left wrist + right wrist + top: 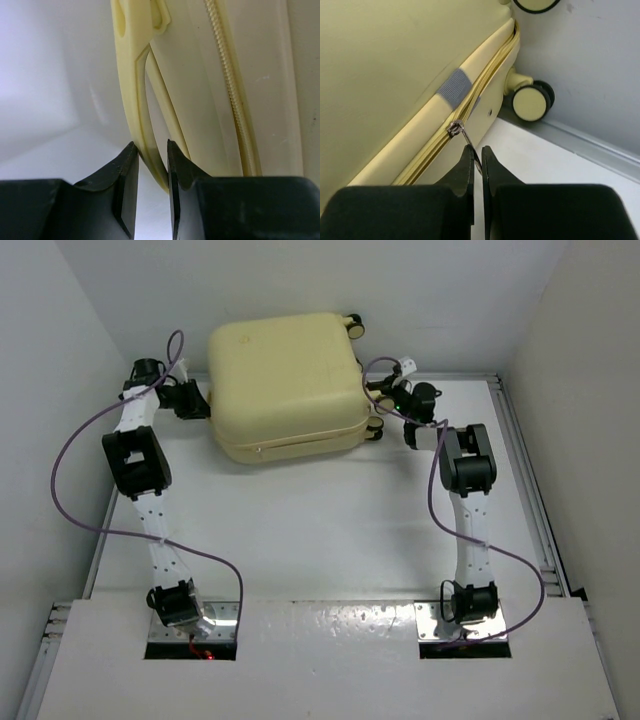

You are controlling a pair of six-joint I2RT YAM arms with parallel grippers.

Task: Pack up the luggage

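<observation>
Right fingers (pixel 470 159) pinching zipper pull (pixel 458 130), left fingers (pixel 128 162) pinching side handle (pixel 131 90), pale yellow luggage (pixel 285 380) closed

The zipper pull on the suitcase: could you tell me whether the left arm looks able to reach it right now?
Probably not: the left gripper grips the handle on the luggage's opposite side, and the right gripper itself pinches the zipper pull.
</observation>
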